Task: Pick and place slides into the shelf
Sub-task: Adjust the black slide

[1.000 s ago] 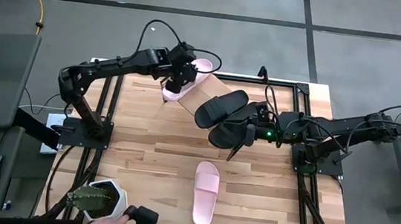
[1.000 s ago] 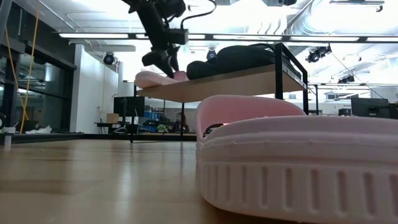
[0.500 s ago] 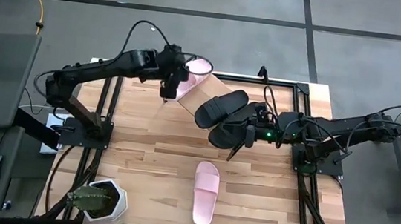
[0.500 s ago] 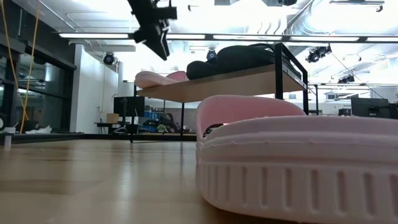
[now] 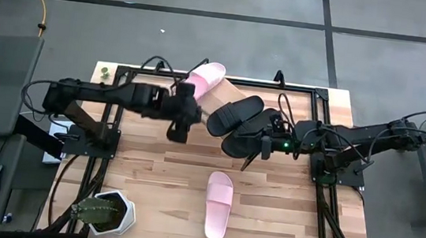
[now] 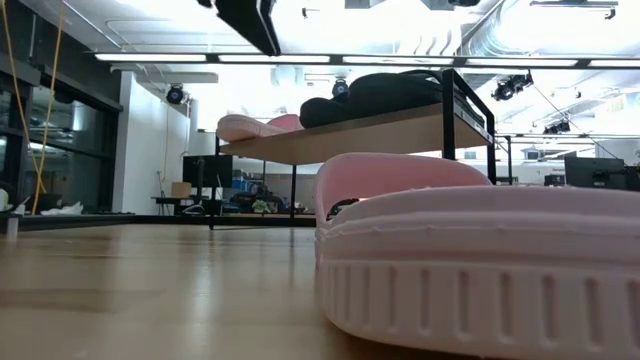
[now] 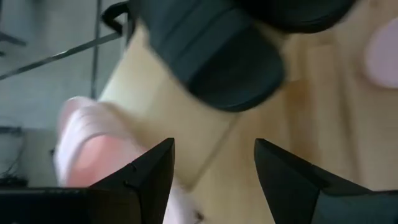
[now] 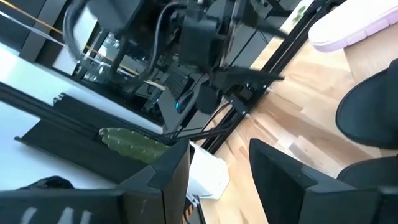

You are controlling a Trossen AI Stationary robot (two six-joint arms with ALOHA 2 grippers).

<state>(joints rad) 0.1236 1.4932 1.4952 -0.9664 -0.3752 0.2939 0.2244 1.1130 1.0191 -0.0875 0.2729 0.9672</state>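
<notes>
Your left gripper [image 5: 178, 128] hung open and empty just beside the shelf [image 5: 214, 95], which already held one pink slide [image 5: 205, 77] and two black slides [image 5: 236, 114], leaving you the last pink slide [image 5: 218, 206] well short of it.

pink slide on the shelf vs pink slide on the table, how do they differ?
Place: the shelf pink slide lies raised on the slanted shelf, at its far-left end; the table pink slide lies flat on the tabletop, near the front.
Company: the shelf one lies next to the black slides; the table one lies alone.
Shared: pale pink, strap up, neither gripped.
</notes>
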